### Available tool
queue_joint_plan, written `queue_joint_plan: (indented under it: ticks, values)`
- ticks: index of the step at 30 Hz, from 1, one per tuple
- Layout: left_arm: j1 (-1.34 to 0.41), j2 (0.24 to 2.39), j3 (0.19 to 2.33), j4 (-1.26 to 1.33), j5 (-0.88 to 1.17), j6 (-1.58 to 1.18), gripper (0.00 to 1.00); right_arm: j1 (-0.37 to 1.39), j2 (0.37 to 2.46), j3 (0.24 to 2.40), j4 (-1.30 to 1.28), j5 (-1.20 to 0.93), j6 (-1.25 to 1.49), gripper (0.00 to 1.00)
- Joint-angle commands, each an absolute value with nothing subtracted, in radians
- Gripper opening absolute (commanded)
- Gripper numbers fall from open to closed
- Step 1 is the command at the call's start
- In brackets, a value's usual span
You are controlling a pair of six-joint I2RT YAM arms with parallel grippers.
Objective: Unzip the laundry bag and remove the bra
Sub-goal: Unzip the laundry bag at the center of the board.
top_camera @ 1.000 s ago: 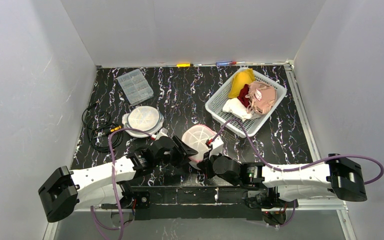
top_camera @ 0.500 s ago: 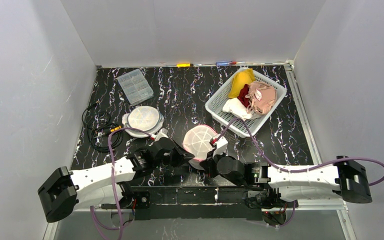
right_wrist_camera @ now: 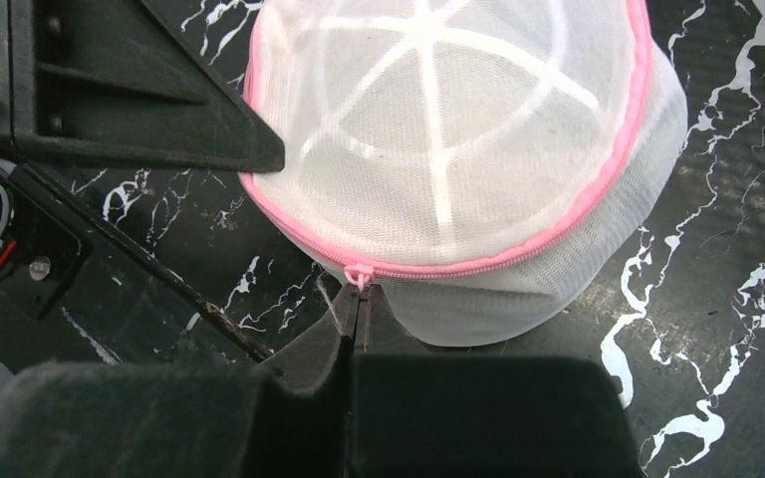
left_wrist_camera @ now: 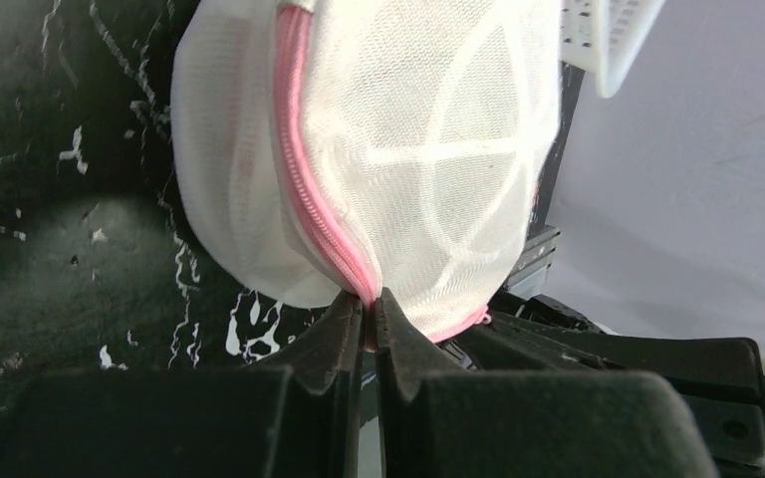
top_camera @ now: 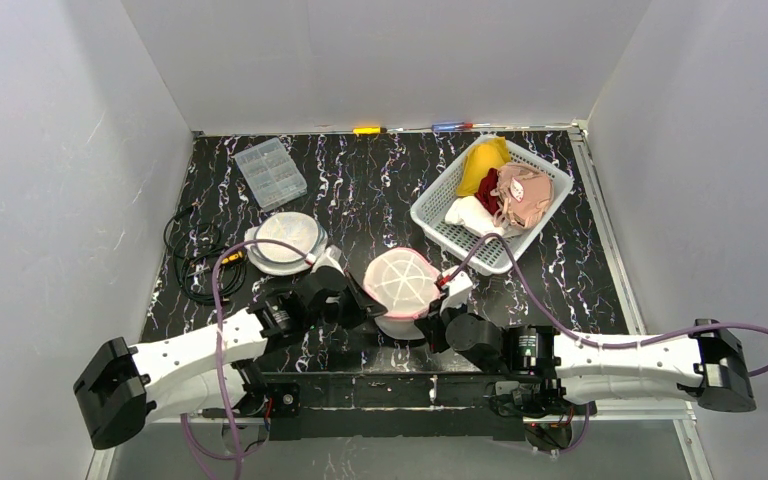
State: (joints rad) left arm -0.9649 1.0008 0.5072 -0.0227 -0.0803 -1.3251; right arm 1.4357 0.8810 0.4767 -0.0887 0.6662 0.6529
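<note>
Round white mesh laundry bag [top_camera: 400,283] on the bench [top_camera: 360,190], close off the near-left corner of the basket [top_camera: 436,214], apart from it. Domed, with no clear long axis; ribbed white face tipped up, away from the bench. Pink zipper [right_wrist_camera: 518,254] circling the rim, teeth closed along the stretch seen by the right wrist camera. Contents not readable through the mesh.

Zipper pull [right_wrist_camera: 359,274] on the bag's side facing away from the basket, toward the arms. Right claw [right_wrist_camera: 357,299] pinched tight on that pull, fingers together. Left claw [left_wrist_camera: 369,304] clamped narrow on the bag's pink seam, on the bag's side farthest from the basket, mesh bulging above the fingertips.

Little room on the near side: bench edge and arm bases close behind both claws, opposite the basket. Bare black marbled bench left of the basket, running up to the far wall.

Farther left of the basket, a second round mesh pouch [top_camera: 285,238] lying flat, a clear compartment box [top_camera: 270,172] beyond it, a coil of black cable [top_camera: 195,260] by the left wall. Two markers [top_camera: 368,130] along the far edge, left of the basket's far corner. Inside the basket, bunched yellow, pink, red and white garments [top_camera: 505,185].
</note>
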Motion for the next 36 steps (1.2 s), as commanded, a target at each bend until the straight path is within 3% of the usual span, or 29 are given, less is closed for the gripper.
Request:
queue_joint_plan:
  ticks: [1,12,17,22,29,36]
  values:
    - [-0.916,1.007,0.608,-0.094,0.037,-1.115,0.0,1.44,0.854,0.506,-0.075,0.67,0.631,0.01]
    - [-0.646,1.148,0.836,-0.184,0.491,-0.766,0.0,1.489,0.996,0.556,0.128,0.648,0.63,0.01]
    - [-0.638,1.23,0.791,-0.14,0.537,-0.787,0.0,1.494,1.077,0.557,0.176,0.69,0.686,0.01]
    - [-0.638,1.159,0.661,-0.055,0.493,-0.865,0.01,1.493,1.1,0.552,0.173,0.705,0.713,0.01]
    - [-0.639,0.978,0.644,-0.231,0.397,-0.865,0.45,1.494,1.114,0.563,0.175,0.688,0.71,0.01]
    - [-0.668,0.784,0.592,-0.399,0.306,-0.994,0.65,1.494,1.134,0.584,0.188,0.672,0.702,0.01]
